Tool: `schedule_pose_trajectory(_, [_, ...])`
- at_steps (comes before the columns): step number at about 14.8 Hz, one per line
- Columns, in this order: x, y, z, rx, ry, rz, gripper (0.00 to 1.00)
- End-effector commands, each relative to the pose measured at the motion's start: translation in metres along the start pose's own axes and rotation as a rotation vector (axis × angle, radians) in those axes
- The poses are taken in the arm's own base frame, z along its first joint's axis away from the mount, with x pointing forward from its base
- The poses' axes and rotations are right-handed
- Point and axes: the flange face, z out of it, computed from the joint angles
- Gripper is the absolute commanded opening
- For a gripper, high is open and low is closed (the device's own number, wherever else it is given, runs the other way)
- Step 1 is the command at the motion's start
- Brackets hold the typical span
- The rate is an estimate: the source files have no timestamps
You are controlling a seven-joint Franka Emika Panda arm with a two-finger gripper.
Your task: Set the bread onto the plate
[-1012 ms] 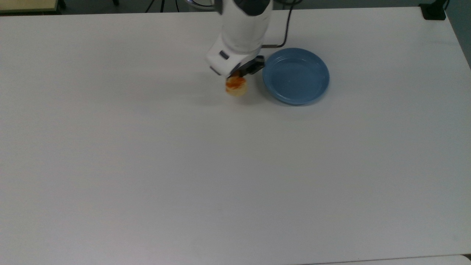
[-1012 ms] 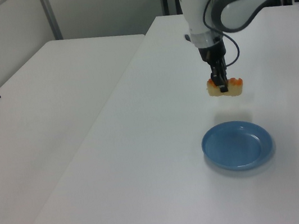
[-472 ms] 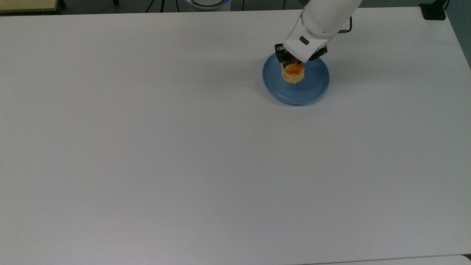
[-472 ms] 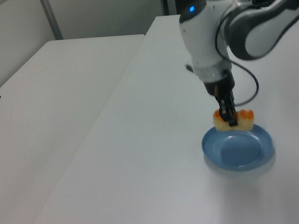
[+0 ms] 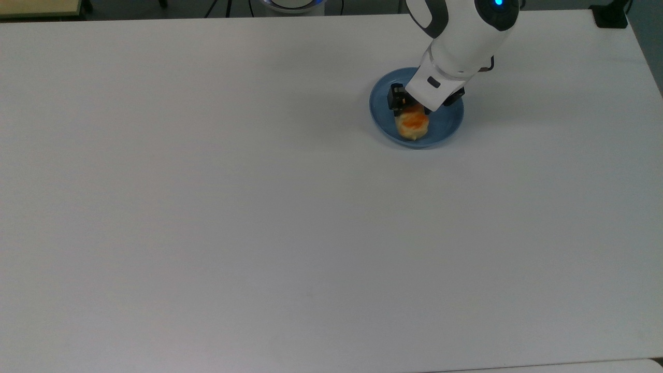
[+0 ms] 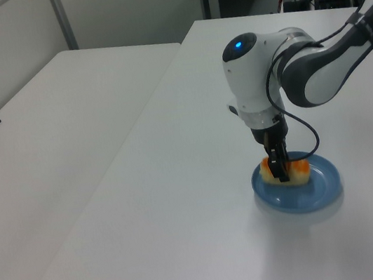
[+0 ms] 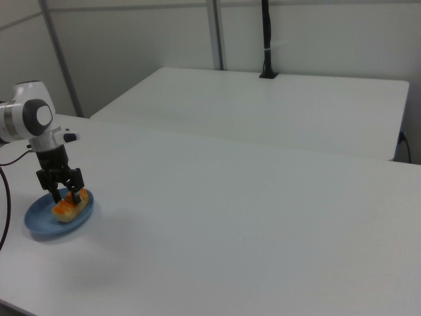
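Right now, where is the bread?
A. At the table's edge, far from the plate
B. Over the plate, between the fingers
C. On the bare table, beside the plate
B: the bread sits within the plate rim, fingers on both sides.

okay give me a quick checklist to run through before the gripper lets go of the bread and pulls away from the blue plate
1. Bread inside the rim of the plate: ok in the top view and the left view.
2. Bread resting on the plate floor, not hanging above it: looks so in the left view, but cannot tell for sure.
3. Gripper fingers astride the bread: ok; whether they have already loosened, cannot tell.
4. Plate flat on the white table: ok.
5. Room above for a straight lift: ok.
6. Cable looping beside the wrist, off the plate: ok in the left view.
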Motion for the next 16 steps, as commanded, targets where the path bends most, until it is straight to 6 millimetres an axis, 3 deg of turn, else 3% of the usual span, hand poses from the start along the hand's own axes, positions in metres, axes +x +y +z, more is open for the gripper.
schedule_pose_trajectory(1, [-0.003,-0.004,-0.012,-0.018,0.031,0.0,1.0])
schedule_pose_trajectory(4, [-0.016,0.011,-0.058,-0.006,0.053,0.015,1.0])
schedule_pose_trajectory(5, [-0.019,0.022,-0.081,0.003,0.071,0.025,1.0])
schedule_pose_trajectory(7, [-0.02,0.051,-0.105,0.002,0.068,0.046,1.0])
schedule_pose_trajectory(8, [-0.014,0.087,-0.122,0.015,0.084,0.063,1.0])
schedule_pose_trajectory(12, [-0.022,0.19,-0.158,0.027,0.135,0.136,1.0])
schedule_pose_trajectory(16, [-0.048,0.272,-0.185,0.033,0.153,0.176,1.0])
